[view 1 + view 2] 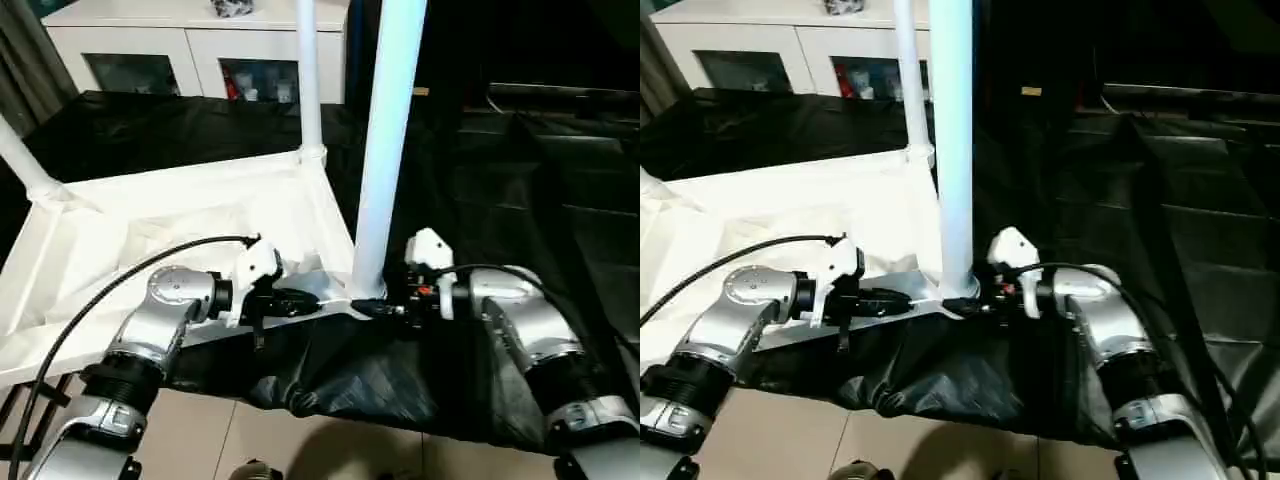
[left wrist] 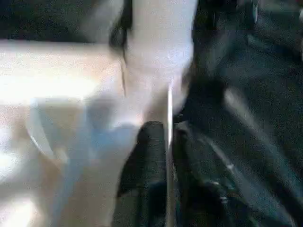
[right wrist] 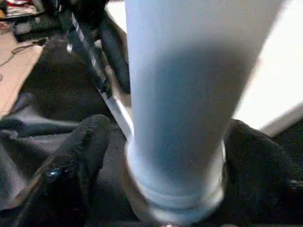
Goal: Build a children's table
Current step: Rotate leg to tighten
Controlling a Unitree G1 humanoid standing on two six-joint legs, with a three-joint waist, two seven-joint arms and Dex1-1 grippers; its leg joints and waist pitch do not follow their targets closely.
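The tabletop [image 1: 180, 230] lies upside down on a black cloth [image 1: 350, 380], so the legs stand up. The near right leg [image 1: 385, 150] stands in its socket. The left gripper [image 1: 300, 302] pinches the tabletop's near rim, probably to steady it. The right gripper [image 1: 372, 309] straddles the leg's base, fingers wide apart.

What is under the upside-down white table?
Black sheeting lies under the tabletop and hangs over the near edge toward the tiled floor. Whatever holds the sheeting up is covered, so I cannot tell what it is.

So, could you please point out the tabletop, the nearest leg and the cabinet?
tabletop [image 1: 150, 215]: left eye view, ribbed underside.
nearest leg [image 1: 385, 150]: left eye view, mid-shaft.
cabinet [image 1: 190, 40]: left eye view, front panel.
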